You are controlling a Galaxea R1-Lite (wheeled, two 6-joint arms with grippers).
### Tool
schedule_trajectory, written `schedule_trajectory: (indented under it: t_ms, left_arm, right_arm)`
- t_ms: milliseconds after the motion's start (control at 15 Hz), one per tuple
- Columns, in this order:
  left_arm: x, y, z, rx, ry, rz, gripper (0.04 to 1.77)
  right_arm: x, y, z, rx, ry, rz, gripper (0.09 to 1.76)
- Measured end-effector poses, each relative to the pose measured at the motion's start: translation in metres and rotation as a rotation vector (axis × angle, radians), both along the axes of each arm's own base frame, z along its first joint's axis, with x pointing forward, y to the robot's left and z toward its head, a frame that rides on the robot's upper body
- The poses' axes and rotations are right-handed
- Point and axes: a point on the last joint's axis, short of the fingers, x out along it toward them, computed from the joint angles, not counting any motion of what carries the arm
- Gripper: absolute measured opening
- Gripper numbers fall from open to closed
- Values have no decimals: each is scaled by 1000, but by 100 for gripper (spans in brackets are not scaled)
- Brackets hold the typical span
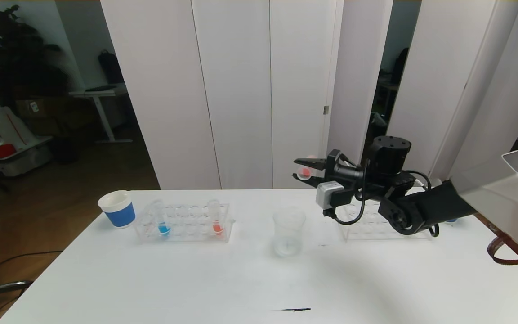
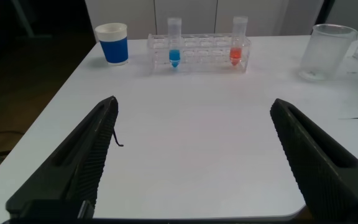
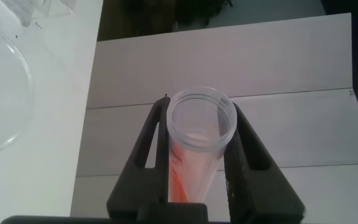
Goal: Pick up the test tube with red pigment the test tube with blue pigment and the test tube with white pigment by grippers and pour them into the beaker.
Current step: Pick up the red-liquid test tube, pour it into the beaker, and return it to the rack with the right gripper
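The right gripper (image 1: 306, 168) held a tube of red pigment (image 1: 304, 173) tight, high above the beaker (image 1: 288, 231) — the pouring step. Next it probably needed tipping over the rim. The left gripper (image 2: 191, 162) waited low, fingers wide — blue tube (image 1: 162, 219) in its rack.

White wall panels (image 1: 236, 90) behind white table (image 1: 196, 279); brown floor (image 1: 61, 198), potted plant (image 1: 11, 49), desk (image 1: 99, 96) at left.

Blue liquid in one racked tube (image 1: 163, 228), red-orange in another (image 1: 217, 228), blue-banded white cup (image 1: 118, 209)
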Motion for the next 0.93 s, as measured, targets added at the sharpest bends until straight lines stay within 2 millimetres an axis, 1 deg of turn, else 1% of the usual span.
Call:
schedule_trajectory:
  t_ms: [200,933]
  left_arm:
    - [0,0,0,0,0,0,175]
    - [0,0,0,0,0,0,175]
  right_arm:
    - [5,2,0,-16,-53,-20,58]
    - [17,13,-5,-56,-163,-33,58]
